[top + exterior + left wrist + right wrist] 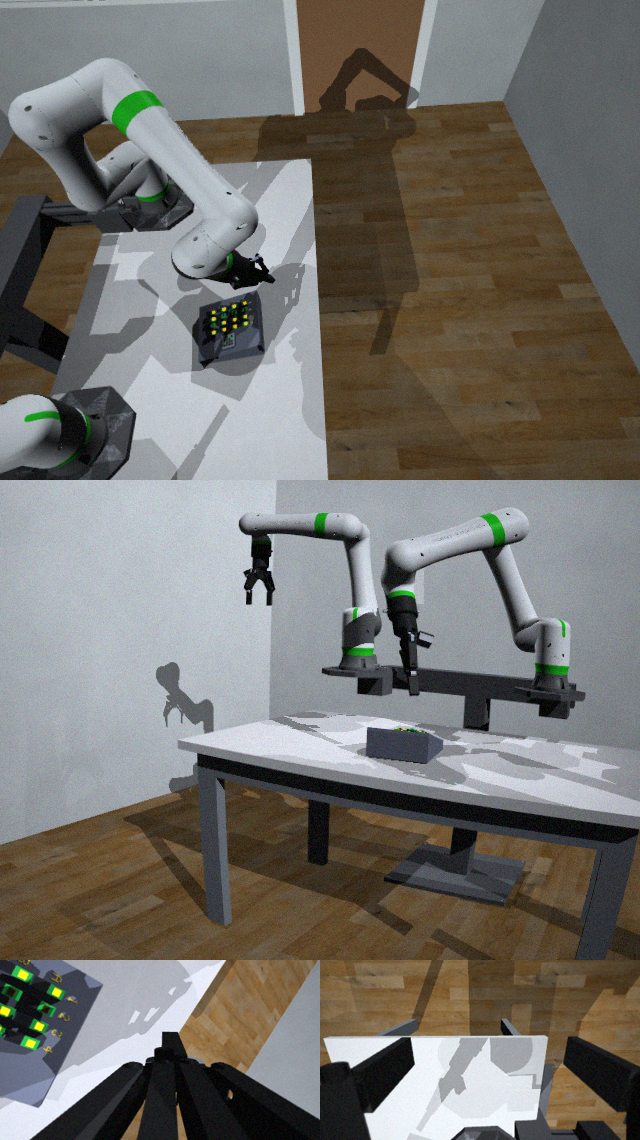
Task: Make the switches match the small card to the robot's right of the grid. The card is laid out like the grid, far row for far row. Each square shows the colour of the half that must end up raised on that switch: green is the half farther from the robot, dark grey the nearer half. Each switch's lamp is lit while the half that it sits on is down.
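The sloped grey console (249, 343) (395, 745) (22, 1072) stands on the table. In the left wrist view rows A and B show partly: lamps A1 (56, 992), A3 (39, 1026), A4 (30, 1043), B1 (22, 975) and B3 (5, 1011) are lit; lamps A2 (46, 1009) and B2 (11, 992) are dark. The small card (227, 340) lies on the console beside the grid, too small to read; the left wrist view misses it. My left gripper (271, 279) (413, 690) (169, 1044) is shut and empty, above and beside the console, touching nothing. My right gripper (258, 604) (489, 1051) is open, high up, away from it.
The white table (279, 413) (289, 753) (354, 1057) carries the console, with its far edge beyond the left gripper. The right arm's base (111, 428) (357, 661) stands at the robot's side of the table. Arm shadows fall across console and table.
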You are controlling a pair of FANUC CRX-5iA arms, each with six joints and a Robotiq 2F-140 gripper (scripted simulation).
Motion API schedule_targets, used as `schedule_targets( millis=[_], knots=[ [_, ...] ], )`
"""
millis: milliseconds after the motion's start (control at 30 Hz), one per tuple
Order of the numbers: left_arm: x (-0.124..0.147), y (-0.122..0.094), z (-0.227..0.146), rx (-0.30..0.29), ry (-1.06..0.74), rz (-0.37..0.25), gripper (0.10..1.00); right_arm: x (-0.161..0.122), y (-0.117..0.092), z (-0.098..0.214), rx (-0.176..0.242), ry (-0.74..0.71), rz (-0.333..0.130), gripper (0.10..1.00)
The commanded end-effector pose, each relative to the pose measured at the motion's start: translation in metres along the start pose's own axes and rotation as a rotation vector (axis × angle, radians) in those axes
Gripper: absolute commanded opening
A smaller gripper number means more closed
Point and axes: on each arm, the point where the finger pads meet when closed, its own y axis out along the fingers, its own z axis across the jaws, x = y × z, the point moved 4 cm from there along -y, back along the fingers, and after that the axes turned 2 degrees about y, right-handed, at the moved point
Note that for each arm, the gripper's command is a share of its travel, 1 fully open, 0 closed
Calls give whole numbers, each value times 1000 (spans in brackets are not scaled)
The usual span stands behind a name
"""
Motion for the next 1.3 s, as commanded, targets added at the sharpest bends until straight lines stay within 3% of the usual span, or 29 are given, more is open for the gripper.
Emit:
schedule_targets(
  millis=[0,1267],
  knots=[
    [-2,-1,10,-8,-85,9,99,0,-1,0,0,0,2,1000],
    [-39,-5,114,-71,-993,147,99,0,-1,0,0,0,2,1000]
  ],
)
